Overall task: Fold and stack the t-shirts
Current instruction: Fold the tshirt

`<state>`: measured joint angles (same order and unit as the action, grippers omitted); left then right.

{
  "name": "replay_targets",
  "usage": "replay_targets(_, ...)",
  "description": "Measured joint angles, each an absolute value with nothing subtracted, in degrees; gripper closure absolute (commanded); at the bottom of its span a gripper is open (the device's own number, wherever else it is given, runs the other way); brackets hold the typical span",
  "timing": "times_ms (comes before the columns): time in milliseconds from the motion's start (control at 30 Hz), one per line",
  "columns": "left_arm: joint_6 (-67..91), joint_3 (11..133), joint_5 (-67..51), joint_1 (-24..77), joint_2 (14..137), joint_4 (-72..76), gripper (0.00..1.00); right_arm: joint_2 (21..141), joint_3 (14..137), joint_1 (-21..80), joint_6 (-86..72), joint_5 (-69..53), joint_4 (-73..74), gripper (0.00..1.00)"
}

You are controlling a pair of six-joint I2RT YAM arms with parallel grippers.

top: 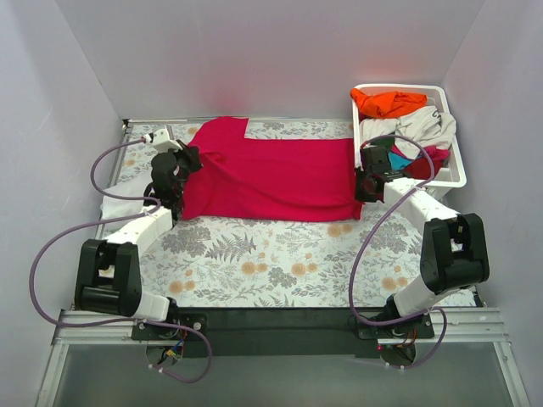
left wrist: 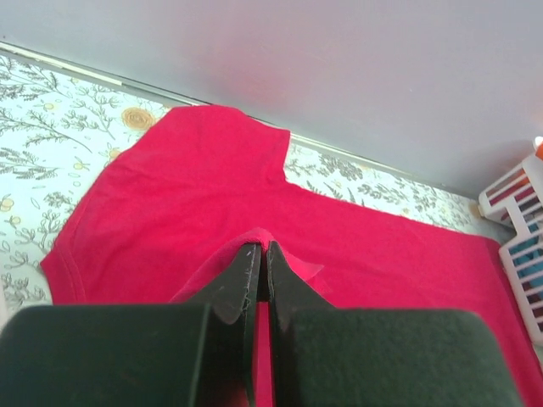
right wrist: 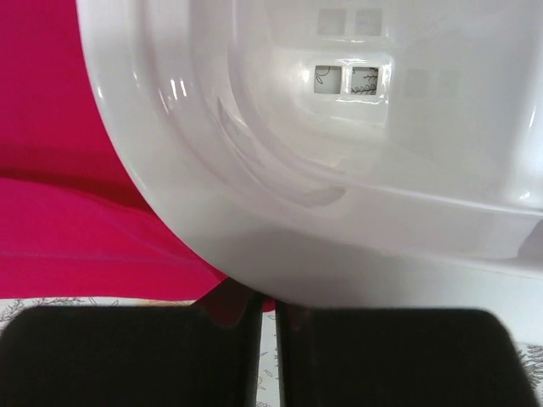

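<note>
Left gripper (left wrist: pixel 259 252) pinching crimson t-shirt (top: pixel 280 178) left side, right gripper (right wrist: pixel 270 307) at right edge

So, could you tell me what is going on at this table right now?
Both arms are working on the crimson t-shirt, which lies spread on the floral tablecloth. The left gripper is shut on a pinch of cloth at its left end; the right gripper is at the opposite edge, right against the white basket. An orange shirt and others are piled in the basket.

Crimson t-shirt (top: pixel 271 174) spread flat at centre; other t-shirts (top: pixel 414 127) heaped far R.
</note>
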<state>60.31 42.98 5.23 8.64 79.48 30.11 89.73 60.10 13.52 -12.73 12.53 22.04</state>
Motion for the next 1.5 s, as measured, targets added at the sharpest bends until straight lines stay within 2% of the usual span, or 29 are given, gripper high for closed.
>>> replay_targets(33, 60.34, 43.72, 5.23, 8.4, 80.6, 30.57, 1.0, 89.71, 60.1, 13.52, -13.15, 12.49, 21.91, 0.79)
replay_targets(67, 60.42, 44.66, 5.28, 8.12, 81.89, 31.0, 0.82, 89.69, 60.1, 13.52, -13.5, 12.38, 21.71, 0.7)
replay_targets(100, 60.29, 45.47, 5.54, 7.77, 83.18, 31.48, 0.71, 89.49, 60.03, 13.56, -13.87, 12.21, 21.28, 0.57)
replay_targets(167, 60.84, 46.65, 6.22, 7.18, 84.79, 31.73, 0.47, 88.55, 59.13, 13.56, -14.13, 11.97, 19.55, 0.5)
replay_targets(267, 62.39, 47.97, 7.57, 6.59, 85.73, 31.64, 0.3, 86.24, 57.43, 13.45, -14.63, 11.81, 17.37, 0.44)
replay_targets(300, 62.74, 48.18, 7.88, 6.39, 85.71, 31.68, 0.28, 85.38, 56.84, 13.43, -14.68, 11.77, 16.71, 0.43)
replay_targets(600, 64.69, 48.4, 8.34, 6.98, 85.14, 31.77, 0.23, 75.24, 49.04, 13.23, -14.9, 9.61, 13.1, 0.38)
replay_targets(800, 66.46, 44.99, 7.79, 13.69, 85.21, 31.62, 0.23, 76.25, 47.03, 13.26, -14.96, 8.12, 11.66, 0.39)
replay_targets(1100, 68.93, 43.29, 5.21, 23.14, 91.74, 31.18, 0.23, 82.11, 45.93, 13.23, -15.05, 8.01, 11.22, 0.55)
replay_targets(1233, 69.76, 42.39, 4.45, 24.23, 93.86, 31.09, 0.23, 84.55, 45.93, 13.23, -14.87, 7.97, 10.57, 0.64)
replay_targets(1433, 71.29, 38.98, 3.53, 24.4, 94.48, 31.42, 0.23, 85.08, 45.91, 13.23, -14.81, 7.9, 10.31, 0.7)
replay_targets(1500, 71.72, 37.91, 3.27, 24.69, 94.87, 32.14, 0.23, 85.08, 45.76, 13.23, -14.68, 7.77, 10.11, 0.79)
